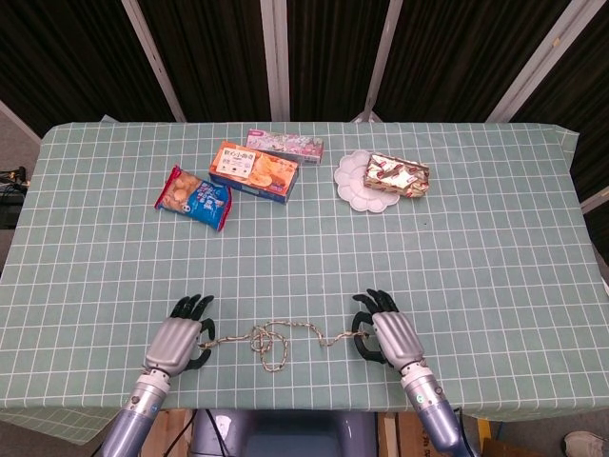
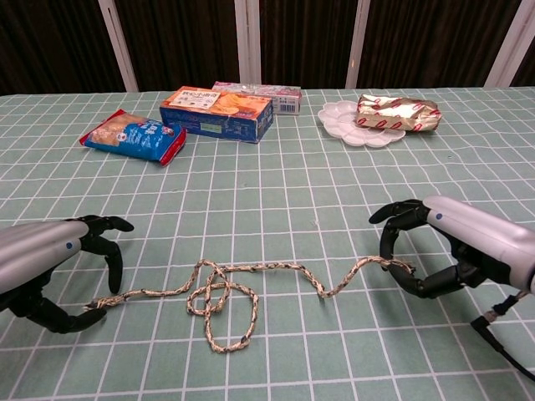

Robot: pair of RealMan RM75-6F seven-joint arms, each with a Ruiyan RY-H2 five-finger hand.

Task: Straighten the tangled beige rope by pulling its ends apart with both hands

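Far side of counter (image 1: 476, 238): blue snack bag (image 1: 193, 198), orange box (image 1: 253, 171), white plate (image 1: 357, 179). Well apart from beige rope (image 2: 226, 296), lying knotted along near edge. Left hand (image 2: 50, 267) pinching one end, right hand (image 2: 443, 251) the other, fingers curled.

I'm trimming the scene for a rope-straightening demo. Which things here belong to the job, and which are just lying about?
Part of the job:
- beige rope, still looped in the middle
- left hand at its left end
- right hand at its right end

Just lying about:
- blue snack bag
- orange box
- pink box
- white plate with the foil packet
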